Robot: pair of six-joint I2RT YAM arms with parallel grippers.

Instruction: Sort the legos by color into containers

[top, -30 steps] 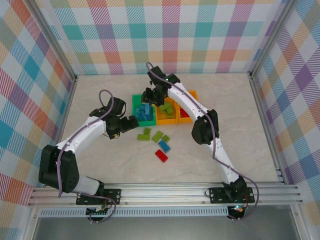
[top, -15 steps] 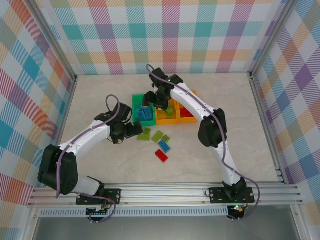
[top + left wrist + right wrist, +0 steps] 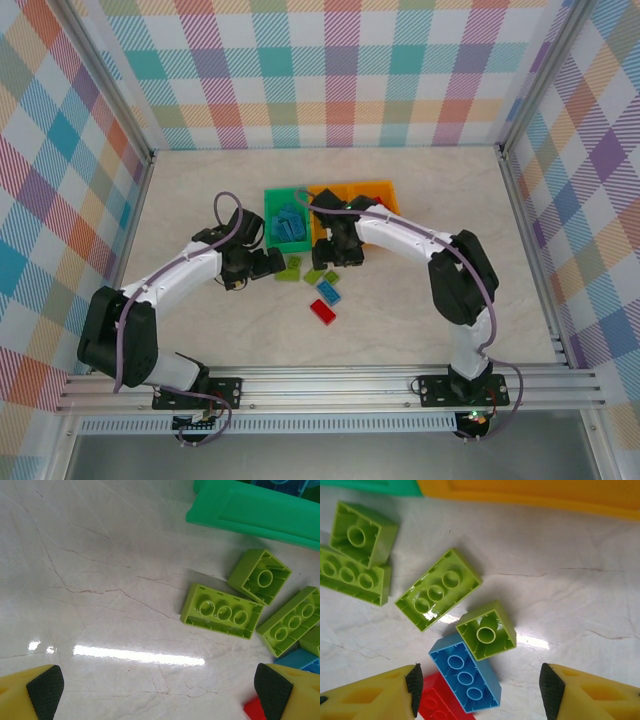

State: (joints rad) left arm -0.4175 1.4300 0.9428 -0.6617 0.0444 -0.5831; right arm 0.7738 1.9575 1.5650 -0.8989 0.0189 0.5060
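Legos (image 3: 322, 312) loose at mid-bench, on the near side of the green bin (image 3: 285, 222). Right pincer (image 3: 481, 687) partly spread, empty, hovering over a lime square brick (image 3: 486, 630) and a blue brick (image 3: 465, 672). Left pincer (image 3: 159, 690) gaping wide, gripping nothing, lime bricks (image 3: 221, 611) just ahead.

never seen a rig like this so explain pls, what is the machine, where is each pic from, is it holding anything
Two white robot arms are bolted to the near edge of a table, each ending in a two-finger gripper. The wide picture looks down from above; the other two come from wrist cameras, yellow fingers at the bottom corners. On it sit a green plastic bin holding blue bricks and two orange plastic bins. In front lie loose plastic bricks: lime green ones, a blue one, a red one. The left gripper and right gripper are both open, holding nothing.
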